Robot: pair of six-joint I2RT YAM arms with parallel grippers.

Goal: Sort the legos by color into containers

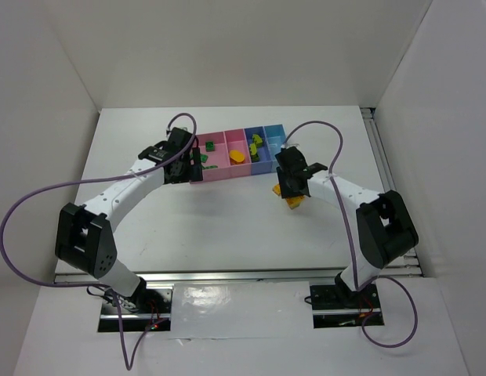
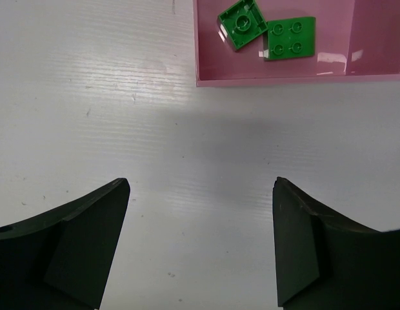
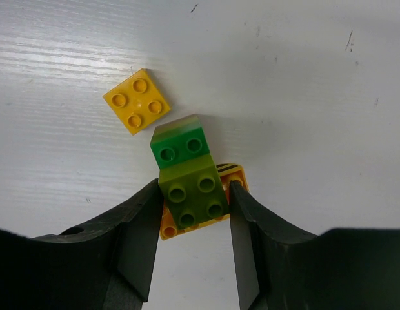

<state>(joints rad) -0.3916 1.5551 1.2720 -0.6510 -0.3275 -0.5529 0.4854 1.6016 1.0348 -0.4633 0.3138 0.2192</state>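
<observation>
My right gripper [image 3: 195, 187] is closing on a stack of legos: a lime green brick [image 3: 201, 205] on top of an orange-yellow brick [image 3: 236, 173], with a dark green brick [image 3: 180, 148] joined at its far end. The stack rests on the white table. A loose orange-yellow brick [image 3: 137, 101] lies just beyond it. My left gripper [image 2: 200, 184] is open and empty over bare table, just short of the leftmost pink bin [image 2: 277, 79], which holds three green bricks [image 2: 289, 37]. In the top view the containers [image 1: 241, 150] sit in a row between both grippers.
In the top view the second pink bin holds an orange-yellow piece [image 1: 237, 156], the purple-blue bin holds lime and green bricks [image 1: 256, 142], and the light blue bin [image 1: 275, 139] looks empty. White walls enclose the table on three sides.
</observation>
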